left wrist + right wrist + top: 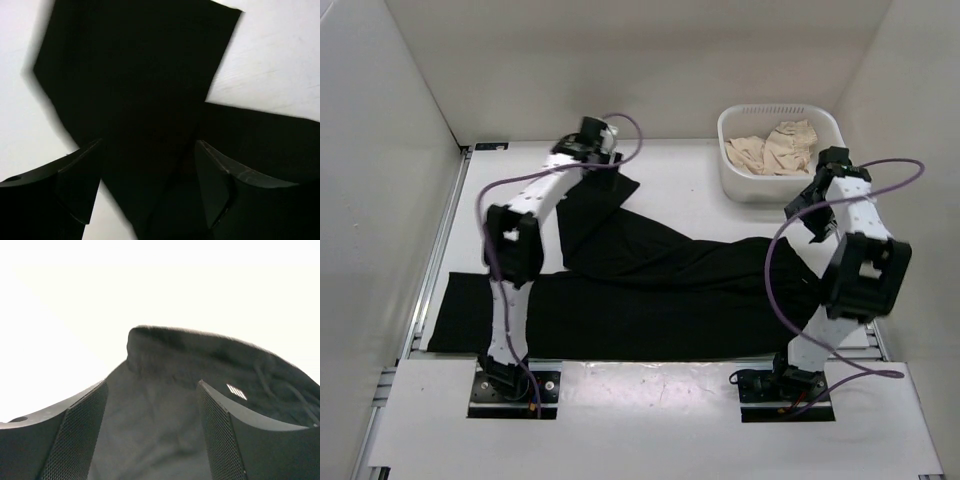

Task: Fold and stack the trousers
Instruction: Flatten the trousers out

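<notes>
Black trousers (670,285) lie spread on the white table (690,195). One leg runs left along the near edge and the other angles up to the far left. My left gripper (592,140) is open over the hem end of the far leg. In the left wrist view (148,145) that black leg (140,75) lies flat under and between the fingers. My right gripper (817,200) is open at the waist end on the right. In the right wrist view (152,385) a corner of dark cloth (165,370) lies on the table below its meshed fingers (80,435).
A white basket (732,170) holding beige garments (778,148) stands at the back right, close to my right gripper. White walls enclose the table on the left, back and right. Purple cables loop off both arms.
</notes>
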`<act>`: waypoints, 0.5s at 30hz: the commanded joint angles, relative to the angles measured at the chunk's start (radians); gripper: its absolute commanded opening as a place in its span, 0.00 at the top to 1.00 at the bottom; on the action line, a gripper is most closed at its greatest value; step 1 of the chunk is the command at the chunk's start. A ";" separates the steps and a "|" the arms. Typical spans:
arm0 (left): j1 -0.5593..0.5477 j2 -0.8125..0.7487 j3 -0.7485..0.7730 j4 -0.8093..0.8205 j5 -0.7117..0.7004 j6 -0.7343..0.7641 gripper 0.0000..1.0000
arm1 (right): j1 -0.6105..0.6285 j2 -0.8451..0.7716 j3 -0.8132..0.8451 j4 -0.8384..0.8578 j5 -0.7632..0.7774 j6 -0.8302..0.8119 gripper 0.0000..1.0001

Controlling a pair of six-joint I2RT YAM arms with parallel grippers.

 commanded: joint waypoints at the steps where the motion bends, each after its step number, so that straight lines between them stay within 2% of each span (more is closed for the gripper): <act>1: -0.025 0.166 0.105 -0.040 -0.037 -0.002 0.16 | -0.007 0.114 0.062 0.043 -0.018 0.039 0.24; 3: -0.034 0.221 0.171 -0.040 -0.046 -0.002 0.16 | -0.007 0.186 0.077 0.057 -0.037 0.053 0.24; 6: -0.045 0.265 0.144 -0.020 -0.045 -0.002 0.18 | 0.002 0.258 0.077 0.066 -0.049 0.077 0.25; 9: -0.045 0.277 0.094 -0.005 -0.054 -0.002 0.22 | 0.011 0.310 0.064 0.057 -0.034 0.103 0.33; 12: -0.045 0.277 0.034 0.017 -0.084 -0.002 0.31 | 0.011 0.323 0.013 0.072 -0.034 0.113 0.43; 13: -0.045 0.277 0.024 0.017 -0.098 -0.002 0.38 | 0.011 0.332 0.004 0.082 -0.034 0.113 0.47; 14: -0.045 0.265 0.014 0.017 -0.109 -0.002 0.54 | 0.011 0.332 -0.012 0.082 -0.023 0.113 0.58; 15: -0.045 0.265 0.004 0.026 -0.121 -0.002 0.65 | 0.011 0.332 -0.012 0.082 -0.023 0.113 0.65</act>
